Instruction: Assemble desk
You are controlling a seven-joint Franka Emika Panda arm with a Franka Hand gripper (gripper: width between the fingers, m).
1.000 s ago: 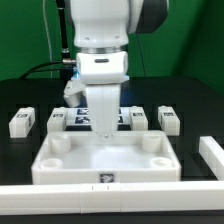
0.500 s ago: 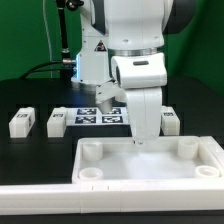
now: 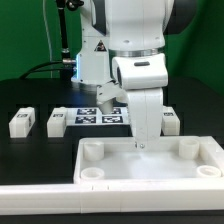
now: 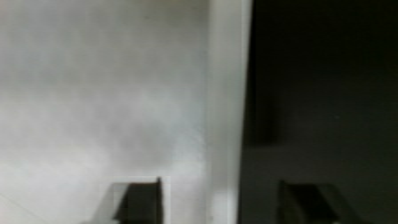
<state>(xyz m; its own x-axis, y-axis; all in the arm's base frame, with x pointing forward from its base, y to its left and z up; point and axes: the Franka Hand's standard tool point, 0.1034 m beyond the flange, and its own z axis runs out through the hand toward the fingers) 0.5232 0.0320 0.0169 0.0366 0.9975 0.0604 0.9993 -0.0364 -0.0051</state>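
Note:
The white desk tabletop, rimmed with round corner sockets, lies at the exterior view's right behind a white rail. My gripper is lowered onto its far rim. In the wrist view the gripper is open. One finger is over the white tabletop and the other over the black table, with the rim between them and gaps on both sides. Three tagged square legs show: two at the left and one at the right.
The marker board lies on the black table behind the tabletop, partly hidden by the arm. A long white rail runs along the front edge. The robot's base and cables stand at the back.
Between one second and half a second ago the tabletop and my gripper shifted toward the exterior view's right. Both have moved slightly further right since then, and the gripper has begun to open.

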